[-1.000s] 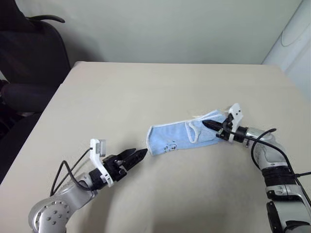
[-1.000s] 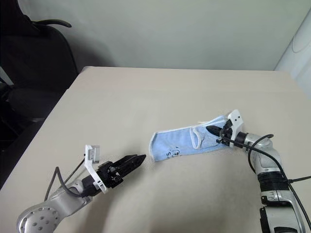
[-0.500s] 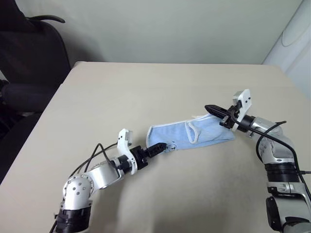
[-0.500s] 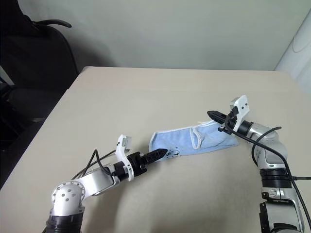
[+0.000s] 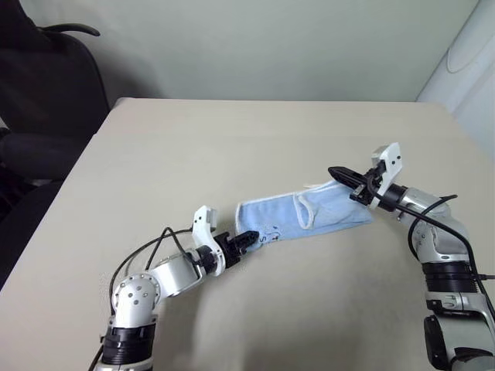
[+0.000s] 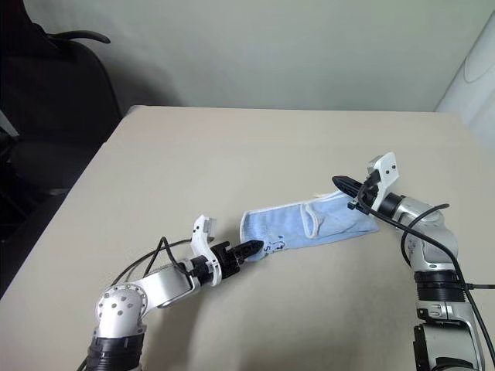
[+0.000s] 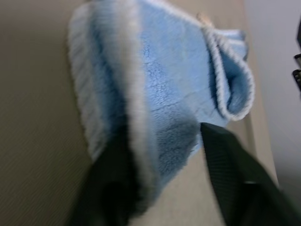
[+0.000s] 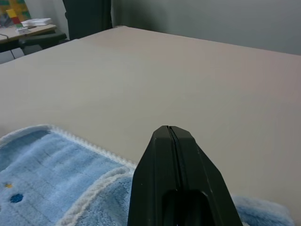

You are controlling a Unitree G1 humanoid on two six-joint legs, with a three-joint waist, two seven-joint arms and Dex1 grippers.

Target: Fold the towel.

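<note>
The towel (image 5: 305,215) is a light blue strip with white edging, lying slantwise in the middle of the beige table (image 5: 232,139). Its right end is doubled over into a loop of edging. My left gripper (image 5: 248,238) sits at the towel's near left corner, by the dark printed motif. In the left wrist view its fingers (image 7: 225,165) stand on either side of that corner and are closing on the cloth. My right gripper (image 5: 335,170) hangs just above the towel's far right end. Its fingers (image 8: 170,141) are pressed together with nothing between them.
A black office chair (image 5: 46,77) stands past the table's back left corner. A flat white surface is beyond the back right corner. Bare tabletop lies all around the towel.
My left gripper has slid forward and to the right to the towel's near left corner and is closing on it. My right gripper has lifted off the towel's right end, still shut.
</note>
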